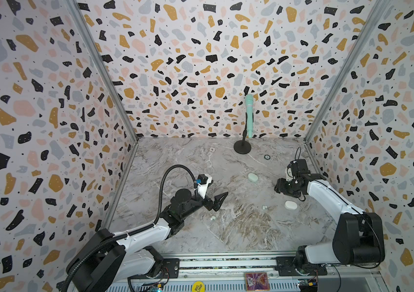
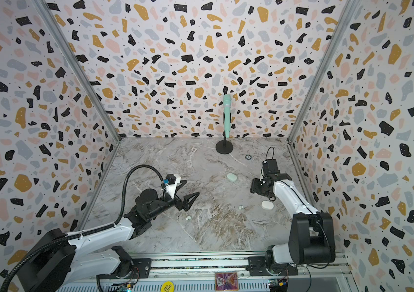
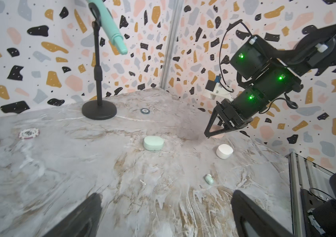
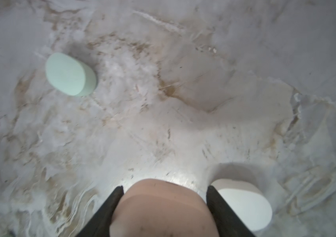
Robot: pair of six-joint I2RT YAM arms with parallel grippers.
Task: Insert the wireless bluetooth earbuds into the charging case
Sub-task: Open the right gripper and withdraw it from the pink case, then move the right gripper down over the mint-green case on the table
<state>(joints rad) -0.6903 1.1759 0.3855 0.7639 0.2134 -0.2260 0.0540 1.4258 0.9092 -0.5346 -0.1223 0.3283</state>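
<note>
smooth matt plastic mint case (image 3: 153, 143), matt pink case (image 4: 163, 209) perhaps scuffed, marble-look tabletop (image 1: 226, 227) faintly glossy, brushed metal post (image 3: 171, 41)

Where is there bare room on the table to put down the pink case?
Widest bare marble: in front, between the white earbuds, the mint earbuds and the near rail. Also free: back left, between the left gripper and the white chip. Crowded: on the right, where the right gripper holds the pink case near the mint case and the white case.
</note>
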